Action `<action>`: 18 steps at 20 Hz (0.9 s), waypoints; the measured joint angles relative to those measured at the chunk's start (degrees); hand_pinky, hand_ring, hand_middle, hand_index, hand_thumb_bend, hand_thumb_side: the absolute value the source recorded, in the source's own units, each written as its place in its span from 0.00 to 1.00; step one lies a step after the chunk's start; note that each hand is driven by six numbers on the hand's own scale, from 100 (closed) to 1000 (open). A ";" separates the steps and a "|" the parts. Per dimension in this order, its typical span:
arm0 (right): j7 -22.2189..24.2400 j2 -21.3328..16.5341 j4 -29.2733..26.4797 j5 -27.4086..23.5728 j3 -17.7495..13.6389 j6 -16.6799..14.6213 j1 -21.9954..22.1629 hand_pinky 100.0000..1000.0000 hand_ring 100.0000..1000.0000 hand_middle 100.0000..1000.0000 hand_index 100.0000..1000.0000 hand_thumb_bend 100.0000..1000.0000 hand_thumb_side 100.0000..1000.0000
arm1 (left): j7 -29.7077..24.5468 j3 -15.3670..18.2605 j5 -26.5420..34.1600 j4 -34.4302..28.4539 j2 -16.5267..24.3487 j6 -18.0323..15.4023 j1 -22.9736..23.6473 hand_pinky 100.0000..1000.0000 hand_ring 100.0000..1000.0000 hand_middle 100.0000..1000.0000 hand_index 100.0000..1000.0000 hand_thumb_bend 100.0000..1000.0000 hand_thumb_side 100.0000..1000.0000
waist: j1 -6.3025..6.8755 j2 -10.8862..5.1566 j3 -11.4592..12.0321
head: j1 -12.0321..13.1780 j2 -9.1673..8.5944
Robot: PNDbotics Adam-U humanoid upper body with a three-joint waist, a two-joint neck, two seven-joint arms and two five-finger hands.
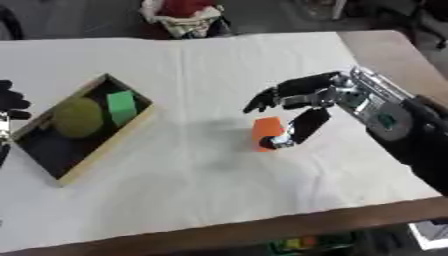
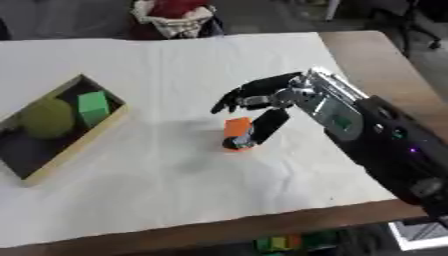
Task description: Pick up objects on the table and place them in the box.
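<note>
An orange block stands on the white cloth near the middle of the table. My right hand reaches in from the right and hovers over it, open. Its fingers spread above the block's far side, and the thumb reaches across in front of the block's near face. At the left lies a wooden box with a dark inside. It holds an olive-yellow round thing and a green block. My left hand shows at the left edge, beside the box, open and idle.
The white cloth covers most of the table; bare brown wood shows along the right side and the front edge. A seat with red and white things stands beyond the far edge.
</note>
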 measured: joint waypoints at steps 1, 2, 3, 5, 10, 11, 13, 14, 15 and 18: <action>-0.48 0.00 0.18 0.83 -0.11 -0.25 0.20 0.84 0.88 0.94 1.00 0.27 0.73 | 0.00 0.00 0.00 0.00 0.00 0.00 0.00 0.55 0.58 0.52 0.71 0.00 0.56 | 0.02 0.00 0.00 | -0.02 0.00; -1.03 0.01 0.35 1.59 -0.34 -0.51 0.22 0.84 0.88 0.94 1.00 0.27 0.73 | 0.00 0.00 0.00 0.00 0.00 0.00 0.00 0.55 0.58 0.52 0.71 0.00 0.56 | 0.05 0.00 0.00 | -0.06 0.00; -1.65 0.02 0.55 2.44 -0.51 -0.75 0.35 0.84 0.88 0.93 1.00 0.27 0.72 | 0.00 0.00 0.00 0.00 0.00 0.00 0.00 0.55 0.58 0.52 0.71 0.00 0.56 | 0.05 0.00 0.01 | -0.13 0.00; -2.97 0.17 1.20 4.29 -0.75 -1.21 0.73 0.84 0.88 0.93 1.00 0.27 0.71 | 0.00 0.00 0.00 0.00 0.00 0.00 0.00 0.55 0.58 0.52 0.71 0.00 0.56 | 0.10 0.00 0.01 | -0.17 0.00; -6.54 1.17 3.27 8.47 -1.38 -2.36 1.13 0.84 0.88 0.92 0.99 0.29 0.69 | 0.00 0.00 0.00 0.00 0.00 0.00 0.00 0.55 0.58 0.52 0.71 0.00 0.56 | 0.35 0.00 0.05 | -0.26 0.00; -7.15 1.35 3.82 9.12 -1.39 -2.61 1.14 0.84 0.87 0.92 0.99 0.29 0.69 | 0.00 0.00 0.00 0.00 0.00 0.00 0.00 0.55 0.58 0.52 0.71 0.00 0.56 | 0.41 0.00 0.10 | -0.28 0.00; -8.17 1.76 4.89 10.33 -1.41 -3.07 1.18 0.83 0.87 0.91 0.99 0.29 0.69 | 0.00 0.00 0.00 0.00 0.00 0.00 0.00 0.55 0.58 0.52 0.71 0.00 0.56 | 0.57 0.00 0.28 | -0.32 0.00; -8.62 1.99 5.42 10.80 -1.43 -3.29 1.21 0.83 0.87 0.91 0.99 0.29 0.68 | 0.00 0.00 0.00 0.00 0.00 0.00 0.00 0.55 0.58 0.52 0.71 0.00 0.56 | 0.61 0.00 0.33 | -0.37 0.00; -9.01 2.13 5.89 11.26 -1.49 -3.47 1.30 0.83 0.87 0.90 0.99 0.29 0.68 | 0.00 0.00 0.00 0.00 0.00 0.00 0.00 0.55 0.58 0.52 0.71 0.00 0.56 | 0.61 0.00 0.36 | -0.42 0.00; -9.94 2.46 7.18 12.38 -1.71 -4.00 1.66 0.83 0.87 0.88 0.98 0.28 0.65 | 0.00 0.00 0.00 0.00 0.00 0.00 0.00 0.55 0.58 0.52 0.71 0.00 0.56 | 0.66 0.00 0.41 | -0.47 0.00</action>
